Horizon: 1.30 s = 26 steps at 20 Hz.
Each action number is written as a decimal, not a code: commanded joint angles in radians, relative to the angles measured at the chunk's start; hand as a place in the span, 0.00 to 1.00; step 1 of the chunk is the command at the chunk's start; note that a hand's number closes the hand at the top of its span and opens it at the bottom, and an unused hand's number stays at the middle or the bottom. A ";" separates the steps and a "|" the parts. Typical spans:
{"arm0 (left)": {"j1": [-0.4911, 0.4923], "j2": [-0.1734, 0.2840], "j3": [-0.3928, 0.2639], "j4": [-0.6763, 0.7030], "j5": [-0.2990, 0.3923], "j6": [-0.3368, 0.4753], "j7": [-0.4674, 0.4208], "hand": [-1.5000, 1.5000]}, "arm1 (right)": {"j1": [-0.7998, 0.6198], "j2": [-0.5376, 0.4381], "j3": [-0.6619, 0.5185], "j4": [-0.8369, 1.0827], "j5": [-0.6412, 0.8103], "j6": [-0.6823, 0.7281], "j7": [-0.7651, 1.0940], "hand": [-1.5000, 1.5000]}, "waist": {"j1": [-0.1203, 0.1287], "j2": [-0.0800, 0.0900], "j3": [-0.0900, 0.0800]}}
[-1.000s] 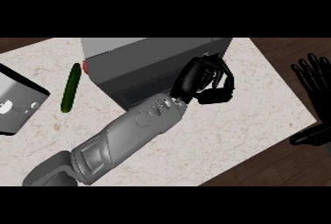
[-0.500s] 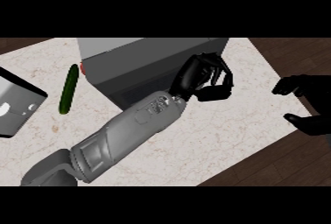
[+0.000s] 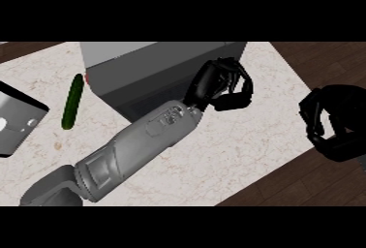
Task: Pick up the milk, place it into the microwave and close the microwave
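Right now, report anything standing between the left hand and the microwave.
Nothing visible does. The left hand, fingers curled, is already against the microwave's front right corner. The cucumber lies on the counter to the microwave's left, out of the way. I cannot make out the milk in this view.

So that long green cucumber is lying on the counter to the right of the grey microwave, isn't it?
Not quite. The head view shows the cucumber lying on the counter to the left of the grey microwave, not the right.
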 commanded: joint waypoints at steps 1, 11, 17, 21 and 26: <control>-0.050 -0.044 0.012 0.050 0.011 0.010 -0.002 1.00 | 0.005 0.003 0.034 -0.042 -0.011 0.083 -0.043 1.00 | -0.024 0.011 0.003; -0.053 -0.044 0.023 0.035 0.029 0.050 -0.011 1.00 | 0.030 -0.001 0.064 -0.144 -0.044 0.068 -0.005 1.00 | -0.046 0.010 0.005; -0.046 -0.043 0.020 0.024 0.036 0.069 -0.021 1.00 | 0.037 -0.006 0.082 -0.198 -0.057 0.059 0.024 1.00 | -0.054 0.012 0.003; 0.042 -0.045 0.128 0.029 0.180 0.084 0.090 1.00 | 0.081 -0.041 0.162 -0.219 -0.048 0.107 0.093 1.00 | -0.004 0.041 -0.009; 0.100 -0.047 0.294 -0.036 0.325 0.058 0.028 1.00 | 0.136 -0.009 0.207 -0.267 -0.078 0.087 0.111 1.00 | 0.037 0.033 -0.016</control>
